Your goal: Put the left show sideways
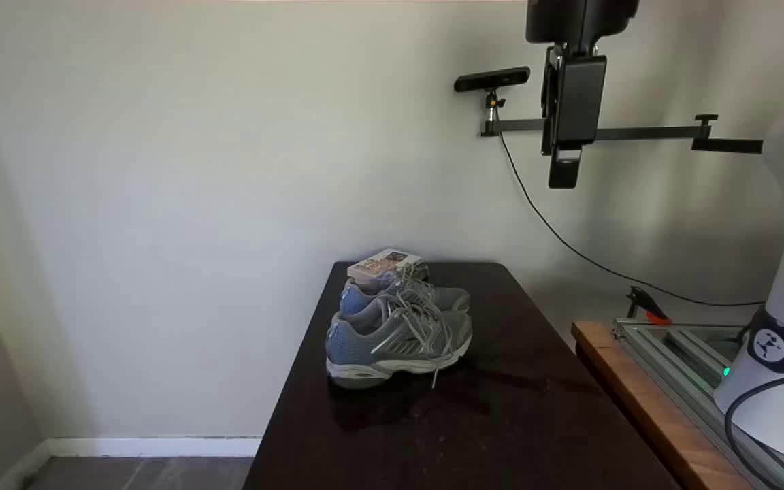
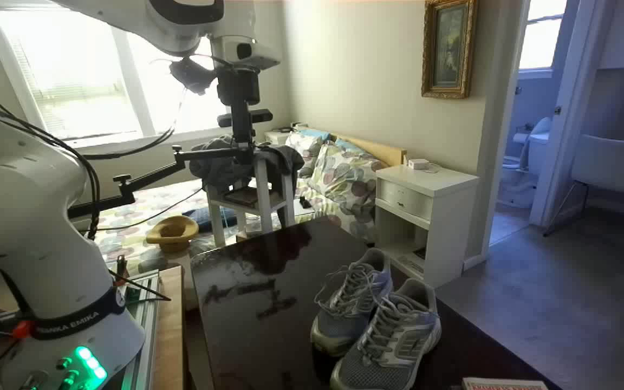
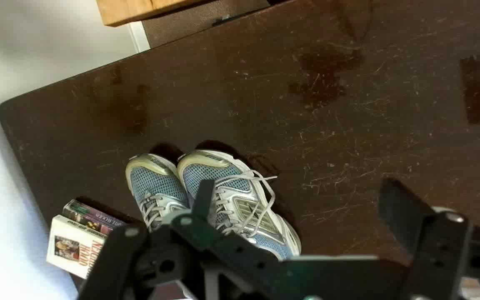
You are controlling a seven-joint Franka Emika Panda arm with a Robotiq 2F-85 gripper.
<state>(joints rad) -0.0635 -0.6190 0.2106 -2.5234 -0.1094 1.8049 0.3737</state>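
Gripper (image 3: 297, 187): its two black fingers stand wide apart, and it has hold of nothing. In an exterior view it hangs high up.
Shoe with the loose lace (image 3: 240, 204): grey and blue, pale at the bottom. It stands flat on its sole, well apart from the gripper, with its toe pointing toward the white robot arm (image 2: 36, 227). Its lace flops out over the side.
Matching shoe (image 3: 156, 187): looks almost the same. It is flat on its sole too and points the same way, just beside its partner. I can't tell if they touch.
Which one is left: it is one of these two, sitting on top of the table (image 3: 265, 96), but I can't tell which.
White book (image 3: 73, 246) and darker book (image 3: 92, 214): close together, near the matching shoe. The white one has a photo on its front.
Table: dark brown, shiny and full of scratches.
Wooden bench (image 1: 667, 408): light brown, between the table and the foot of the white robot arm.
White cupboard (image 2: 453, 216): past the table, with one drawer.
Bed (image 2: 355, 208): covered in big colored spots.
Gold frame picture (image 2: 449, 49): up on the wall (image 2: 371, 81).
Toilet (image 2: 537, 154): white, farthest off.
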